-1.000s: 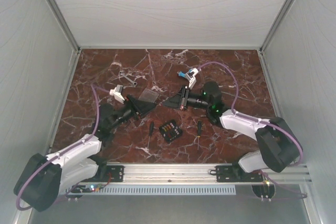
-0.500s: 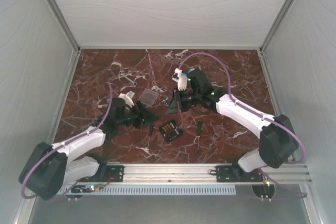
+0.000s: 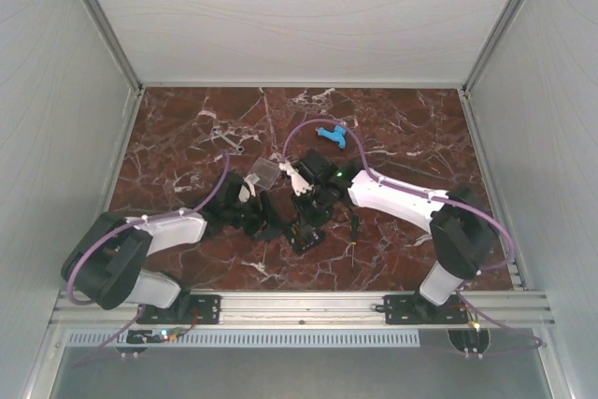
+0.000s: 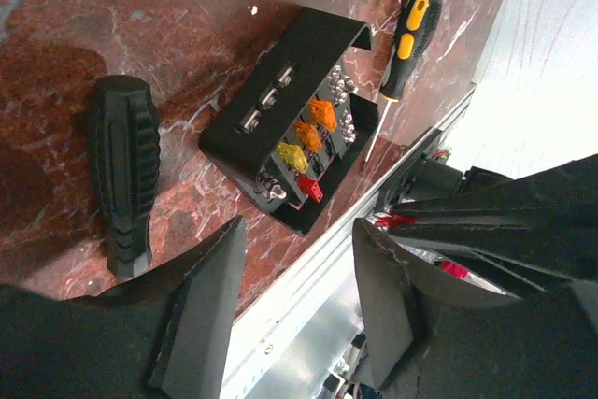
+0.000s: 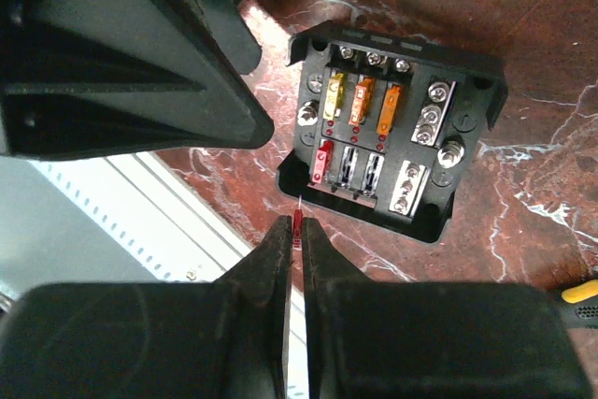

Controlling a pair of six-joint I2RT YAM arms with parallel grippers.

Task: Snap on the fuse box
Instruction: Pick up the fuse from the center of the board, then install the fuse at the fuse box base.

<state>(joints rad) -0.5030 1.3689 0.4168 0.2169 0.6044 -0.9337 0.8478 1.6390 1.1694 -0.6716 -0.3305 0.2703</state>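
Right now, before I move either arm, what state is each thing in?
fuse box tray: uncovered, lying flat, fuses seated.
clear lid: off, lying beyond the tray.
left gripper: open, empty, beside the tray.
right gripper: shut on a small red fuse, near the tray.
black screwdriver: lying loose beside the tray.
yellow-handled screwdriver: lying loose on the tray's other side.
blue piece: lying loose, far side.

Overhead: we look down, far, over red marble tabletop (image 3: 187, 128). Wrists: close, angled down (opposite sides); all share small black square plastic fuse tray (image 5: 425, 221).
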